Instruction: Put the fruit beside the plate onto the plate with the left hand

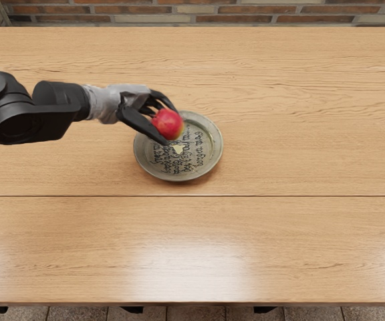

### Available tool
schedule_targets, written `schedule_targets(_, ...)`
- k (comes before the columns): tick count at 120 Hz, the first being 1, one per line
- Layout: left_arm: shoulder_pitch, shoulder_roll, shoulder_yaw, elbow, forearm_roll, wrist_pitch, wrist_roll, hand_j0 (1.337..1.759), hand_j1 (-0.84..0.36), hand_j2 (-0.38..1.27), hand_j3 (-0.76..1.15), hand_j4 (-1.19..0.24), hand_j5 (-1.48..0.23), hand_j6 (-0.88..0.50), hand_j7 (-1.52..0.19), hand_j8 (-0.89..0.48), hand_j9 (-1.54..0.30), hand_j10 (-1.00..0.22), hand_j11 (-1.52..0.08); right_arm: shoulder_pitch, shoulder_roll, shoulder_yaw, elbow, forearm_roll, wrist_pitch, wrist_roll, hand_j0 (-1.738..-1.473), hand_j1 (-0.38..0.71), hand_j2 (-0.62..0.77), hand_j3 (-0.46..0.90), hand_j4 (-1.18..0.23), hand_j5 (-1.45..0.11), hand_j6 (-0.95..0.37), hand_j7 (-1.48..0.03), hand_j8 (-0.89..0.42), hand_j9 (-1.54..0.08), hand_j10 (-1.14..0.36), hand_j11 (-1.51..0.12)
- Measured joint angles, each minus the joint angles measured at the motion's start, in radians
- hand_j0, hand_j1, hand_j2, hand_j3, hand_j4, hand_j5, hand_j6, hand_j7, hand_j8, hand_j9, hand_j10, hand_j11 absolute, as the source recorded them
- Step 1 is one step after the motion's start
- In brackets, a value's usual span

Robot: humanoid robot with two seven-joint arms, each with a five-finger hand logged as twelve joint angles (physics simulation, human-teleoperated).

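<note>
Now placing: left hand [146, 114] fingers [142, 127] clasp the red fruit [168, 124] over the plate [202, 157] (left-rear rim, contact unclear). Next, probably: lower toward plate centre, release.

Single head view, raised above the near edge of the table [246, 234], slanting down, facing the brick wall [192, 12] beyond

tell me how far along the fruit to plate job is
Done: the red apple is over the left part of the plate. In hand: the left hand grips it, fingers curled round it. Left: set it down and let go; whether it touches the plate yet is unclear.
</note>
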Motion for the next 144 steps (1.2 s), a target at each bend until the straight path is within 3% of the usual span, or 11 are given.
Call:
schedule_targets(38, 0.023, -0.082, 0.024, 0.114, 0.010, 0.002, 0.000, 1.650, -0.34, 0.28, 0.00, -0.35, -1.03, -0.28, -1.01, -0.42, -1.00, -0.73, -1.01, 0.000, 0.000, 0.000, 0.000, 0.000, 0.000, 0.000, -1.658, -0.33, 0.00, 0.00, -0.01, -0.02, -0.01, -0.02, -0.01, -0.02, -0.01, -0.02)
schedule_targets(52, 0.024, -0.110, 0.027, 0.164, 0.014, 0.003, 0.000, 1.650, -0.34, 0.34, 0.00, -0.37, -1.02, -0.29, -1.01, -0.42, -1.00, -0.73, -1.01, 0.000, 0.000, 0.000, 0.000, 0.000, 0.000, 0.000, -1.658, -0.33, 0.00, 0.00, -0.01, -0.02, -0.01, -0.02, -0.01, -0.02, -0.01, -0.02)
schedule_targets(86, 0.046, -0.115, 0.046, 0.250, 0.017, 0.004, 0.000, 1.651, -0.33, 0.31, 0.00, -0.39, -1.00, -0.31, -0.98, -0.46, -0.98, -0.71, -0.98, 0.000, 0.000, 0.000, 0.000, 0.000, 0.000, 0.000, -1.658, -0.33, 0.00, 0.00, -0.01, -0.02, -0.01, -0.02, -0.01, -0.02, -0.01, -0.02)
schedule_targets(94, 0.042, -0.115, 0.048, 0.257, 0.029, 0.011, 0.000, 1.653, -0.27, 0.26, 0.00, -0.39, -0.87, -0.33, -0.85, -0.45, -0.85, -0.62, -0.85, 0.000, 0.000, 0.000, 0.000, 0.000, 0.000, 0.000, -1.658, -0.33, 0.00, 0.00, -0.01, -0.02, -0.01, -0.02, -0.01, -0.02, -0.01, -0.02)
schedule_targets(113, 0.032, -0.162, 0.049, 0.264, 0.075, 0.046, 0.000, 1.656, 0.06, 0.12, 0.00, -0.18, -0.41, -0.16, -0.40, -0.21, -0.40, -0.27, -0.40, 0.000, 0.000, 0.000, 0.000, 0.000, 0.000, 0.000, -1.658, -0.33, 0.00, 0.00, -0.01, -0.02, -0.01, -0.02, -0.01, -0.02, -0.01, -0.02)
schedule_targets(144, -0.003, -0.168, 0.040, 0.260, 0.073, 0.051, 0.000, 1.657, 0.27, 0.03, 0.00, -0.05, -0.12, -0.04, -0.11, -0.08, -0.11, -0.08, -0.11, 0.000, 0.000, 0.000, 0.000, 0.000, 0.000, 0.000, -1.658, -0.33, 0.00, 0.00, -0.01, -0.02, -0.01, -0.02, -0.01, -0.02, -0.01, -0.02)
